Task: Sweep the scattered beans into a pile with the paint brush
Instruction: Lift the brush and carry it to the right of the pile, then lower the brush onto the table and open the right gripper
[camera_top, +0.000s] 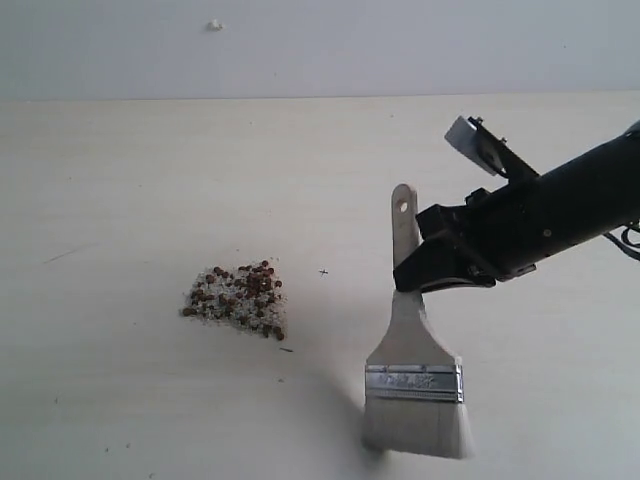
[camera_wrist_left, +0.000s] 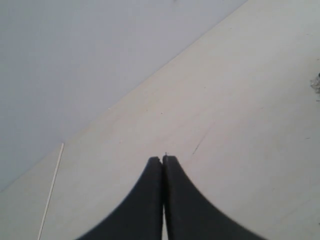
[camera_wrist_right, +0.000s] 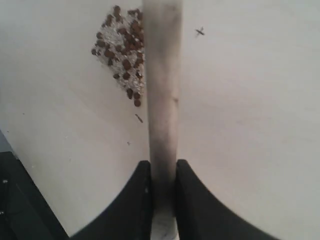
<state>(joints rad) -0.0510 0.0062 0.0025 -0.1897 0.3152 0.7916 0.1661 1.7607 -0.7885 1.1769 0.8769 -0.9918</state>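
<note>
Exterior view: right tool (camera_top: 408, 272) clamps brush (camera_top: 413, 383) handle, bristles low near beans (camera_top: 238, 297), ready to push them tighter. Left tool (camera_wrist_left: 163, 161) pinched shut, empty, over desk (camera_wrist_left: 240, 100).

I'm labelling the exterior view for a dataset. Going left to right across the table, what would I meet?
faint scratch → the beans → small cross mark → the paint brush. The right gripper is clamped on the brush handle and overlaps it, so it gets no separate place.
</note>
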